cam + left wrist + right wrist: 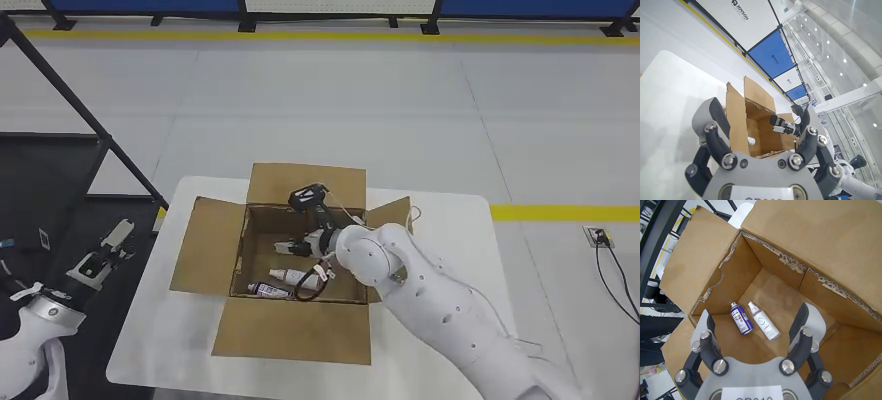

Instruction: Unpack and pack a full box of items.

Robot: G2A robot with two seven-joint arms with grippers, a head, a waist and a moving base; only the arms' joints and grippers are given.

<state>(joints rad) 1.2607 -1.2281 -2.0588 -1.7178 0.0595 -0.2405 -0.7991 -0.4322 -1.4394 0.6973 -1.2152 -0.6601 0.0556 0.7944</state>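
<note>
**Hovering right tool (755, 310) over open box (730, 275): status sheet**

1. Box. Cardboard box (205, 245) sits approx. mid-desk on the white desk (150, 330). All four flaps are folded outward. Corrugated edges at the flap folds are torn. Interior is bare cardboard w/ two items on the floor.

2. Contents. A blue spray can (742, 321) and a white spray bottle (763, 323) both lie on their sides, just beside each other and near parallel, nozzles pointing the same way. Whether they touch cannot be told. Both lie toward the box wall nearest the robot.

3. Right tool (298, 246). Pos.: inside the box opening, above the two items and pointing more sideways than down, toward the box's left side, no contact. Fingers (709, 321) are spread wide, nothing between them, no load. In the left wrist view the same tool (780, 127) sits at approx. the height of the box rim.

4. Left tool (761, 107). Pos.: off the desk's left edge, well apart from the box (755, 94) and aimed toward it across the desk (677, 85). In the top view it (118, 236) hangs beside the desk over a dark area. Fingers (719, 113) are spread wide, no load.
</note>
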